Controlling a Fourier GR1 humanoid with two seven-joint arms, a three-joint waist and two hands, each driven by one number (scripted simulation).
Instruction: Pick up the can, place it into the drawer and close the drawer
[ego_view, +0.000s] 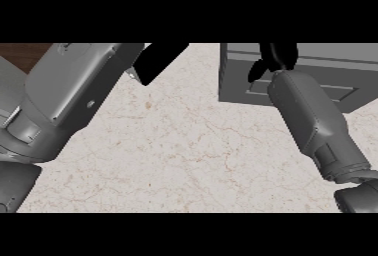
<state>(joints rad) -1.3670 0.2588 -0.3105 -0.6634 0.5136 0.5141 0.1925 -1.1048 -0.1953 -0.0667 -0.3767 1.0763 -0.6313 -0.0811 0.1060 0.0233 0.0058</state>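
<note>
The grey drawer unit (347, 75) stands on the counter at the upper right, its panelled front facing me. No can shows anywhere in the head view. My right forearm runs up from the lower right, and my right hand (279, 56) lies over the unit's top front edge, fingers straight and thumb hanging down the front. Whether it touches the unit I cannot tell. My left hand (161, 60) is at the top centre, well left of the unit, flat and open, holding nothing. The inside of the drawer is hidden.
The pale marble counter (192, 150) fills the middle of the view. A strip of dark wood (26, 52) shows at the top left corner. My bulky left forearm (66, 95) covers the left side.
</note>
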